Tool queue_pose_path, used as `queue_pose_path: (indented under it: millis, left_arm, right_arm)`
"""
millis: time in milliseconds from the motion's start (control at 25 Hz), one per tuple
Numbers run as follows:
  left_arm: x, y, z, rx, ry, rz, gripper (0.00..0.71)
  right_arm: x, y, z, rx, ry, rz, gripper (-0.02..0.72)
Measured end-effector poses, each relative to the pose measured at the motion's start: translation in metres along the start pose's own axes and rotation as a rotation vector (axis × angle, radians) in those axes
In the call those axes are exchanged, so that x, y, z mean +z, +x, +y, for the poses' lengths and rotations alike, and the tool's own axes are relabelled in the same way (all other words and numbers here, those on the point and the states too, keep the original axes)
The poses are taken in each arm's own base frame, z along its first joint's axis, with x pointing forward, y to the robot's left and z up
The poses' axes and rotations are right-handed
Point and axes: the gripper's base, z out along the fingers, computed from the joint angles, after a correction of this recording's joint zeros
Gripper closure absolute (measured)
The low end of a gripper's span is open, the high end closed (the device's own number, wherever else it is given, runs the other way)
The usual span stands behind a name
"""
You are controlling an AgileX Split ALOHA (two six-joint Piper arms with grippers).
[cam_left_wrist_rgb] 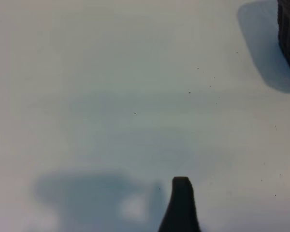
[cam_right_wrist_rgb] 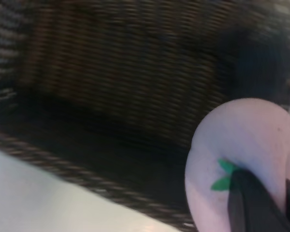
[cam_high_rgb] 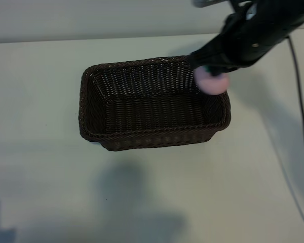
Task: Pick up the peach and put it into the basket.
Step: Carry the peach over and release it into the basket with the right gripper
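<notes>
right gripper point(cam_high_rgb: 209, 76) jaws clamp peach point(cam_high_rgb: 211, 81), half-hidden | over basket point(cam_high_rgb: 142, 136) corner | left jaws apart

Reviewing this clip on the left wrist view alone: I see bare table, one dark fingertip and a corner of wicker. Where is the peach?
Observer: The right gripper holds the peach above the basket, over its right-hand rim in the exterior view.
Operator: Anything already in the basket?
Observer: No, its woven floor shows bare.
Operator: How does the peach sit in the grip?
Observer: In the right wrist view a dark finger crosses the peach beside its green stem mark.
</notes>
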Motion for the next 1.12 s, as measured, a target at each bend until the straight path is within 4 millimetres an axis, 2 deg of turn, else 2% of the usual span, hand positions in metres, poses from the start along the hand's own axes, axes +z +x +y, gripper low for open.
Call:
queue_pose_path:
  millis: [200,440,640,760,960,1120]
  left_arm:
    - [0.0,0.0,0.0,0.001,0.0,0.0,0.114]
    - [0.0,0.0,0.0,0.001,0.0,0.0,0.114]
    - [0.0,0.0,0.0,0.001,0.0,0.0,0.114]
    - [0.0,0.0,0.0,0.001,0.0,0.0,0.114]
    - [0.0,0.0,0.0,0.001,0.0,0.0,0.114]
    - [0.0,0.0,0.0,0.001,0.0,0.0,0.114]
  right_arm:
    - [0.018,-0.009,0.016,-0.034,-0.02,0.013,0.662]
    - [0.057,-0.014,0.013,-0.043,-0.01,0.054,0.662]
    - [0.097,-0.009,0.008,-0.038,0.001,0.122,0.662]
    - [0.112,-0.004,0.006,-0.037,0.001,0.158,0.662]
    - [0.119,-0.003,0.006,-0.036,-0.006,0.168,0.649]
    - [0.118,-0.005,0.006,-0.034,-0.009,0.159,0.548]
